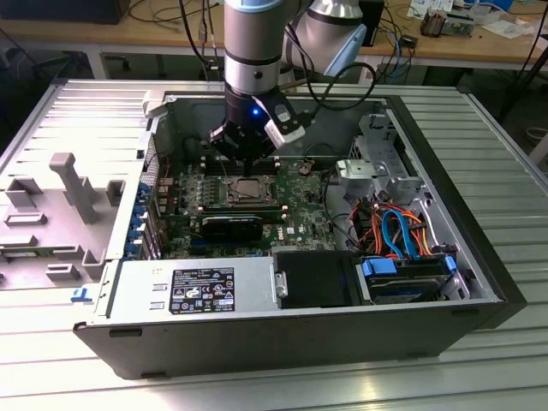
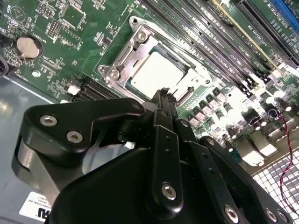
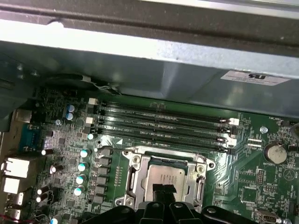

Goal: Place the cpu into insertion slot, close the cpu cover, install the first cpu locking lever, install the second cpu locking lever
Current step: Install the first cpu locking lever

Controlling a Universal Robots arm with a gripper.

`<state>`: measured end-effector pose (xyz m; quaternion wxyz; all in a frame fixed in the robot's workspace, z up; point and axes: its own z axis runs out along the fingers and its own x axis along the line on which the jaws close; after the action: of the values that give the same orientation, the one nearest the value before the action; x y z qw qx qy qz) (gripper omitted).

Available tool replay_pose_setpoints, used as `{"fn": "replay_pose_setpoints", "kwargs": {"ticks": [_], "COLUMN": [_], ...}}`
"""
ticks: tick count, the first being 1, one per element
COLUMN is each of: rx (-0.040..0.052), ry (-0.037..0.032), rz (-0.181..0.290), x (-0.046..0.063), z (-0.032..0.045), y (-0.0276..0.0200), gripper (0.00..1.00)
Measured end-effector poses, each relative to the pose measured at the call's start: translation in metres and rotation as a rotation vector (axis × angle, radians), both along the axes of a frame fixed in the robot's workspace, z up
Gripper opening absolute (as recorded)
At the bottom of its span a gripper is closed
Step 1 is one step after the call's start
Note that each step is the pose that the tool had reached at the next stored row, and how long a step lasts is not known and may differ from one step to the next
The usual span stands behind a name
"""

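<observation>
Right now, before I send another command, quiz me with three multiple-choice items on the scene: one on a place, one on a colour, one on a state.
1. Where is the cpu?
A. gripped in the end effector
B. seated in the insertion slot
C. lying across the memory slots

2. What colour is the motherboard?
A. red
B. white
C. green

3. How does the cpu cover stand?
A. down flat, framing the cpu
B. tipped upright
C. taken off

Answers:
1 B: in both wrist views the chip's silver top lies inside the socket rim, below the end effector's tips.
2 C: the board around the socket is green in every view.
3 A: the metal frame lies level around the chip, whose top shows through the frame's opening.
</observation>
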<state>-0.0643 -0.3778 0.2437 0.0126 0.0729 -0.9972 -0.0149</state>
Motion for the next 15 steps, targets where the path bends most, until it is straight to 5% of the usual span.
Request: {"fn": "replay_pose_setpoints", "kwargs": {"ticks": [15], "rx": [0.0001], "ry": [-0.0005], "rz": [-0.001], "x": [-0.0024], "z": [0.0033], "y": [-0.0001], "gripper": [0.11]}}
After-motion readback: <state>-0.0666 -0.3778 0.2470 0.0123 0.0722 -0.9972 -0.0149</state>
